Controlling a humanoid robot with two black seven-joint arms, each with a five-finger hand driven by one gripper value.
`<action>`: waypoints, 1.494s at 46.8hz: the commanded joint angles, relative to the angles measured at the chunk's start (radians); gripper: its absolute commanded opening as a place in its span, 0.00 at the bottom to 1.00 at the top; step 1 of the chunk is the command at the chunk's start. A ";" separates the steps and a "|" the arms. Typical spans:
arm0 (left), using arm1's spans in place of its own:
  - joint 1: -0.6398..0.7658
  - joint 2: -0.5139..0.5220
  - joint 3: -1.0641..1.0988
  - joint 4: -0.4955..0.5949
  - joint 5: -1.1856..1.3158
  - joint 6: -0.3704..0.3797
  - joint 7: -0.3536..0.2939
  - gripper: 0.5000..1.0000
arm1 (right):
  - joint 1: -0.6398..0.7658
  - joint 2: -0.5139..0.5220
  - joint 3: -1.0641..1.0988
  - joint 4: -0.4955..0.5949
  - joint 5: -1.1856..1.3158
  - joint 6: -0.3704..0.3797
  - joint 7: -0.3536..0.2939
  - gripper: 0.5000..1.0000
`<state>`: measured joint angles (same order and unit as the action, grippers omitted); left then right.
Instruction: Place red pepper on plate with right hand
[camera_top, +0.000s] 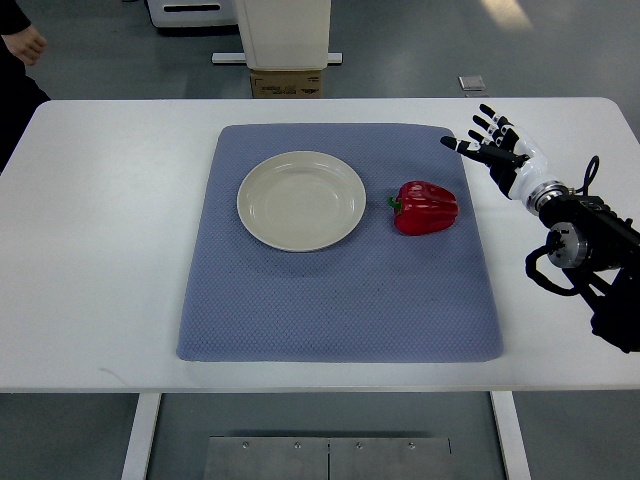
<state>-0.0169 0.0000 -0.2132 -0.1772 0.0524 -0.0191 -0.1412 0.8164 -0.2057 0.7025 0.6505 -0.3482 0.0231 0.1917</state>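
A red pepper (426, 207) with a green stem lies on its side on the blue-grey mat (340, 290), just right of the plate. The cream plate (301, 200) sits on the mat's upper left part and holds nothing. My right hand (487, 141) hovers over the white table beyond the mat's upper right corner, up and to the right of the pepper and apart from it. Its fingers are spread and hold nothing. The right arm comes in from the right edge. The left arm does not show.
The white table (100, 250) carries the mat. A person's hand (25, 42) shows at the top left corner past the table. A white machine base and a cardboard box (287, 82) stand behind the table's far edge.
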 joint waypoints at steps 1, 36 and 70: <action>0.000 0.000 0.000 0.001 0.000 0.001 0.000 1.00 | 0.001 0.000 0.000 0.000 0.000 0.000 0.002 1.00; 0.000 0.000 0.000 0.001 0.000 0.001 0.000 1.00 | 0.010 -0.003 0.003 0.001 0.000 -0.002 0.009 1.00; 0.000 0.000 0.000 0.001 0.000 0.001 0.000 1.00 | 0.024 -0.001 0.011 -0.002 0.000 0.000 0.014 1.00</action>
<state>-0.0162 0.0000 -0.2132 -0.1764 0.0520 -0.0186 -0.1411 0.8350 -0.2071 0.7133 0.6489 -0.3482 0.0230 0.2040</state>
